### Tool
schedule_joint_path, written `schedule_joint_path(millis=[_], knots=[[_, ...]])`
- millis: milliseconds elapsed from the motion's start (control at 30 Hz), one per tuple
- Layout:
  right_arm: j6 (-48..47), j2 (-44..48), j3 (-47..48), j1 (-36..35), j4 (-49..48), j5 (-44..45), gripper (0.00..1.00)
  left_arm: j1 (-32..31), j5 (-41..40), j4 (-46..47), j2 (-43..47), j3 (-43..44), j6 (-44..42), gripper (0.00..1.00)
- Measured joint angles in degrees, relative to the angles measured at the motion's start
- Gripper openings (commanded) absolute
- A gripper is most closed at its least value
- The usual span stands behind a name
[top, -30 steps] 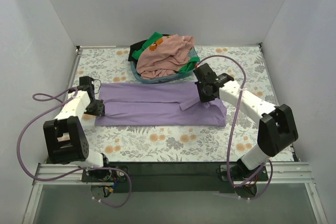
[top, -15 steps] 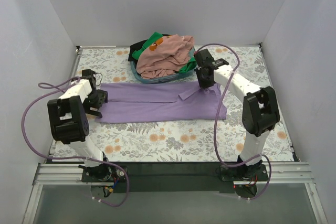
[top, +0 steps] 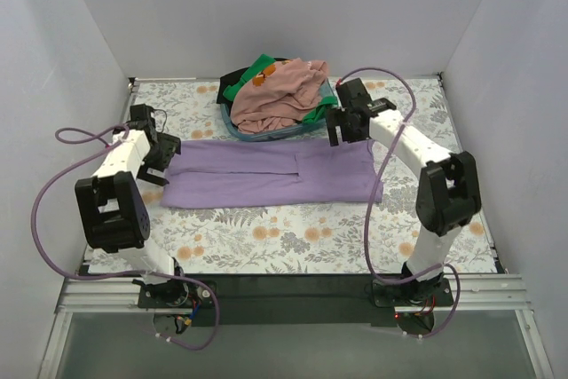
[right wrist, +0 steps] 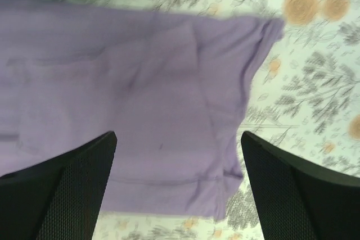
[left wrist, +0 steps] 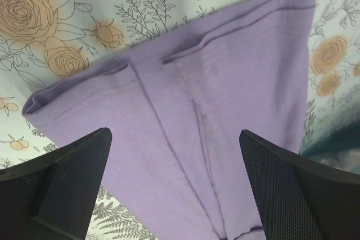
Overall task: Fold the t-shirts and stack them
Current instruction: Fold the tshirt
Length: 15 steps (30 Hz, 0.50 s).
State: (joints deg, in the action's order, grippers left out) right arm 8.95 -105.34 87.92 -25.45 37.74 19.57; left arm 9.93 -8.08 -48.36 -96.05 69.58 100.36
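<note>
A lavender-purple t-shirt (top: pixel 275 175) lies folded into a long flat band across the middle of the table. My left gripper (top: pixel 158 155) hovers open over the band's left end, and in the left wrist view its fingers (left wrist: pixel 56 189) stand wide apart above the purple cloth (left wrist: pixel 225 99) with nothing between them. My right gripper (top: pixel 348 126) is open just above the far right edge. Its wrist view shows the cloth (right wrist: pixel 140 82) lying loose below the spread fingers (right wrist: pixel 304 195). A dusty pink tee (top: pixel 284 95), a green one (top: pixel 259 68) and a black one (top: pixel 232 77) are heaped at the back.
A teal basket (top: pixel 266 135) holds the heaped tees, right behind the purple band and close to my right gripper. White walls close in the floral table (top: pixel 293 237) on three sides. Purple cables (top: pixel 53 193) loop off both arms.
Both grippers went from shut to wide open and let go of the purple shirt. The raised fold on the right now lies flat. Both arms drew back toward the far edge.
</note>
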Motion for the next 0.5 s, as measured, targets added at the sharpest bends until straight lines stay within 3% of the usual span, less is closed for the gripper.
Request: schedule_joint_path(millis=[200, 400, 500], knots=[[2.8, 11.3, -16.1, -0.1, -6.4, -12.6, 0.98, -0.2, 6.0, 4.9, 1.2, -2.8, -4.6, 0.98], [7.1, 10.2, -26.1, -0.1, -10.4, -19.8, 0.98, -3.1, 9.4, 6.7, -9.4, -0.8, -9.0, 0.98], [8.9, 9.1, -28.8, 0.2, -11.4, -20.9, 0.98, -4.3, 9.4, 8.5, -7.6, -2.7, -9.5, 0.98]])
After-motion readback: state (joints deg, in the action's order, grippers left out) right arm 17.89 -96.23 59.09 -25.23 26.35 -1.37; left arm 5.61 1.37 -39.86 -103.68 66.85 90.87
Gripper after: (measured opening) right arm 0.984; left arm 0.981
